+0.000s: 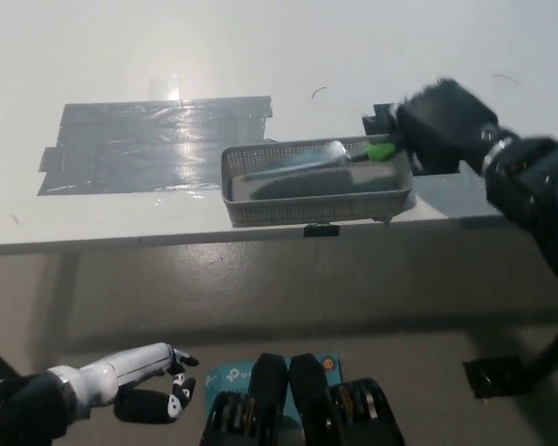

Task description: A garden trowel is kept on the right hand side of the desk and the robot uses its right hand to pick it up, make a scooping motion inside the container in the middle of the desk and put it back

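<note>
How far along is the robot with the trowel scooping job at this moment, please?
Pick-up looks done: the right hand is shut on the trowel by its green handle. In hand: the scoop, since the blade lies inside the container mid-desk. Left: lifting it out and setting it back on the desk at the right. The left hand rests low at lower left.

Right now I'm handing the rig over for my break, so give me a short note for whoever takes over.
Right hand: shut on the trowel by its green handle, at the right end of the basket.
Left hand: open, holding nothing, low at the left, below the edge of the desk.
Basket: mid-desk, near the front edge. The trowel's blade is inside it, blurred.
Done: pickup.
Left: finish the scoop, then put the trowel back on the desk's right side.
</note>
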`<state>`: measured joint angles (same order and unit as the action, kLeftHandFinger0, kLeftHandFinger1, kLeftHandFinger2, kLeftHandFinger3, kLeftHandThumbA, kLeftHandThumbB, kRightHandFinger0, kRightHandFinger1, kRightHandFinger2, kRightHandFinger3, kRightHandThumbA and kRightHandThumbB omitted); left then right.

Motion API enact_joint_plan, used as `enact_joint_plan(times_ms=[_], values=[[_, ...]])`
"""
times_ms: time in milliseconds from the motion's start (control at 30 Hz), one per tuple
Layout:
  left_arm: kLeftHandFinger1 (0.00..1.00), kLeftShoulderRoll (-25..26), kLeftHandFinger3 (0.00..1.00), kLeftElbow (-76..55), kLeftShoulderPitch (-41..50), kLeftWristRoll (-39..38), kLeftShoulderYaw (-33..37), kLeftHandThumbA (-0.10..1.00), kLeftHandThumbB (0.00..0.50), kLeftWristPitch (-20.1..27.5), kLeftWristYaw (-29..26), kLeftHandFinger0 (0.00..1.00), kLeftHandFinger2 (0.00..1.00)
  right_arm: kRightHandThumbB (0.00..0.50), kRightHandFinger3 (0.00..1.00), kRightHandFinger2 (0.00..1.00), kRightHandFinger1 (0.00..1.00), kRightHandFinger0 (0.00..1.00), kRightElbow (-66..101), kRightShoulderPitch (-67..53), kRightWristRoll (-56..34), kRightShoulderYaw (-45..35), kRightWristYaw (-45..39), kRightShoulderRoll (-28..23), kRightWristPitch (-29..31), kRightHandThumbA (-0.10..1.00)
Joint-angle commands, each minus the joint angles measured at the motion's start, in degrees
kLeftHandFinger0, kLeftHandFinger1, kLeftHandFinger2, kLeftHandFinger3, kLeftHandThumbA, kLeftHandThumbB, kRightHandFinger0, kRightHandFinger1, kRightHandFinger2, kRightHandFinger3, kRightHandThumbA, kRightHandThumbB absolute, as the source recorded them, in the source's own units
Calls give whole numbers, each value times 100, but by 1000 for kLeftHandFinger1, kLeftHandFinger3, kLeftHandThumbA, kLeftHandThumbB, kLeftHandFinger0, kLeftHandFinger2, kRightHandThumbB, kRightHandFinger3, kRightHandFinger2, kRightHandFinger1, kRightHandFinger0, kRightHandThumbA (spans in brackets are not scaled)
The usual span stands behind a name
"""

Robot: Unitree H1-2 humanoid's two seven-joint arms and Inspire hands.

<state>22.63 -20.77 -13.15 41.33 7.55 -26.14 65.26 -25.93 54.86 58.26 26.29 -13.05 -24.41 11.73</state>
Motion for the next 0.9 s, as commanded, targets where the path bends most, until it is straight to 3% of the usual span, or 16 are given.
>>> enact_joint_plan(times_ms=[0,100,133,200,233,333,400,500,533,600,667,700,733,767,833,867], values=[[1000,118,1000,-9,48,5,-104,1000,185,-79,420,1000,1000,140,533,543,183,0,406,1069,-385,-332,359,-338,539,-100],[1000,125,1000,-61,164,45,-74,1000,188,-79,413,1000,1000,197,564,549,194,0,407,1250,-436,-412,296,-360,506,-100],[1000,141,1000,-67,162,41,-55,1000,187,-79,402,1000,1000,205,470,517,161,0,403,1285,-410,-433,338,-362,490,-100],[1000,84,1000,-84,247,46,-98,1000,177,-79,409,1000,1000,178,421,502,147,0,440,1315,-371,-516,385,-326,366,-100],[1000,77,1000,-101,279,23,-109,1000,172,-79,385,1000,1000,230,390,487,125,0,392,1401,-404,-584,414,-339,348,-100],[1000,78,1000,-100,348,3,-123,1000,181,-79,360,1000,1000,200,168,402,51,0,356,1460,-371,-634,383,-329,277,-100],[1000,76,1000,-100,376,-11,-134,1000,185,-79,345,1000,1000,276,185,457,74,0,316,1524,-383,-716,433,-348,237,-100],[1000,104,1000,-106,402,-32,-140,1000,198,-79,294,1000,1000,282,326,438,63,0,318,1562,-328,-811,373,-360,45,-100],[1000,95,1000,-111,417,-30,-171,1000,181,-79,319,1000,1000,346,361,466,86,0,266,1469,-290,-845,485,-394,49,-100],[1000,94,1000,-116,447,-61,-199,1000,178,-79,284,1000,1000,336,381,487,116,0,267,1350,-283,-868,398,-428,-39,-100],[1000,88,1000,-128,483,-44,-221,1000,191,-79,269,1000,1000,240,251,380,44,0,160,1179,-242,-880,514,-477,-70,-100],[1000,85,1000,-128,487,-45,-226,1000,192,-79,266,1000,1000,232,160,352,15,0,152,1188,-240,-874,516,-473,-69,-100],[1000,83,1000,-168,532,13,-246,1000,189,-79,280,1000,1000,105,230,340,1,0,104,1049,-187,-875,402,-491,-274,-100],[1000,79,1000,-183,565,2,-268,1000,184,-79,285,1000,1000,73,112,339,0,0,58,913,-190,-900,447,-510,-354,-100],[1000,56,1000,-221,632,-4,-320,1000,183,-79,270,1000,1000,60,61,401,32,0,-25,806,-200,-907,410,-518,-473,-100],[1000,78,1000,-219,655,-53,-302,1000,179,-79,197,1000,1000,105,79,421,54,0,-134,703,-217,-950,519,-529,-536,-100]])
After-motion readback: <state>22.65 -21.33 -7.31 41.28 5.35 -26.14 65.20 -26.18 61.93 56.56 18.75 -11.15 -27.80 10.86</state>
